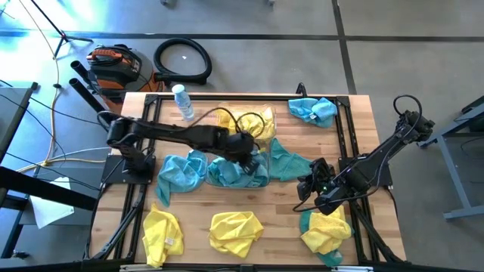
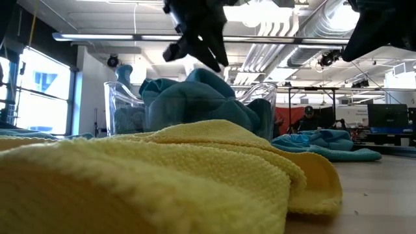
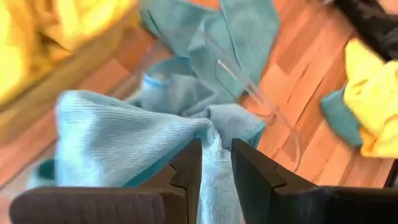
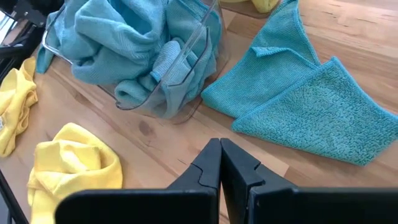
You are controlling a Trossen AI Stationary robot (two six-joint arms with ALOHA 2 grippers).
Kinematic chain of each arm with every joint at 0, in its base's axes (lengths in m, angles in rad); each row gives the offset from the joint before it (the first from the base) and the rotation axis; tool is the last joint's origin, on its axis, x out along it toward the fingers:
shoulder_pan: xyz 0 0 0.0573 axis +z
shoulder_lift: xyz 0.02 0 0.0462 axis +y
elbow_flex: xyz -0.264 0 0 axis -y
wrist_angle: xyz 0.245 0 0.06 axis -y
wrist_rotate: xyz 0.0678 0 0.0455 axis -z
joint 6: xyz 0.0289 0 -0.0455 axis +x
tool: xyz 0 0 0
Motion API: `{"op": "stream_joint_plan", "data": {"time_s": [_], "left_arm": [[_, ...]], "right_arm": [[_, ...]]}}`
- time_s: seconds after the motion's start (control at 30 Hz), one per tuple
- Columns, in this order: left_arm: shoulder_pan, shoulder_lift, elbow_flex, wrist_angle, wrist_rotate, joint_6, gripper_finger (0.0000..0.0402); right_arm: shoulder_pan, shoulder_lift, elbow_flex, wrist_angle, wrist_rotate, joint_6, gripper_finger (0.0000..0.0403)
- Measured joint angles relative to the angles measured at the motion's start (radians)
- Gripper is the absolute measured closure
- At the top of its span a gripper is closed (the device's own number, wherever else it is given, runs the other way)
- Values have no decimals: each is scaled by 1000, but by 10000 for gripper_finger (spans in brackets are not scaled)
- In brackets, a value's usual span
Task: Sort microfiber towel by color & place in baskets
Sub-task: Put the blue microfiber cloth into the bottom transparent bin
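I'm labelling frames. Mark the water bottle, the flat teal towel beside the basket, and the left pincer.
water bottle point(image 1: 182, 102), high view, its body.
flat teal towel point(image 4: 311, 106), right wrist view, its middle.
left pincer point(image 3: 216, 163), left wrist view, between fingertips.

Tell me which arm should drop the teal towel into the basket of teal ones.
The left. The left gripper is slightly open and empty, right over the clear basket holding teal cloths. The right gripper is shut and empty, above bare table beside that basket.

Left gripper point(image 3: 216, 163) reaches mid-table, fingers pinched nearly together — right gripper point(image 4: 220, 163) hovers, fingers touching.
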Motion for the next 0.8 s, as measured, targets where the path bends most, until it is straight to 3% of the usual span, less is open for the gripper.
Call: {"op": "stream_joint_plan", "data": {"time_s": [0.27,0.63,0.8], "left_arm": [[-6,-52,-21,-226,-28,-14,326],[3,-51,-380,190,83,-134,326],[19,-51,-438,202,82,-144,326]], "right_arm": [[0,0,0,-5,1,-1,403],[0,0,0,-5,3,10,403],[-7,0,0,-5,2,10,403]]}}
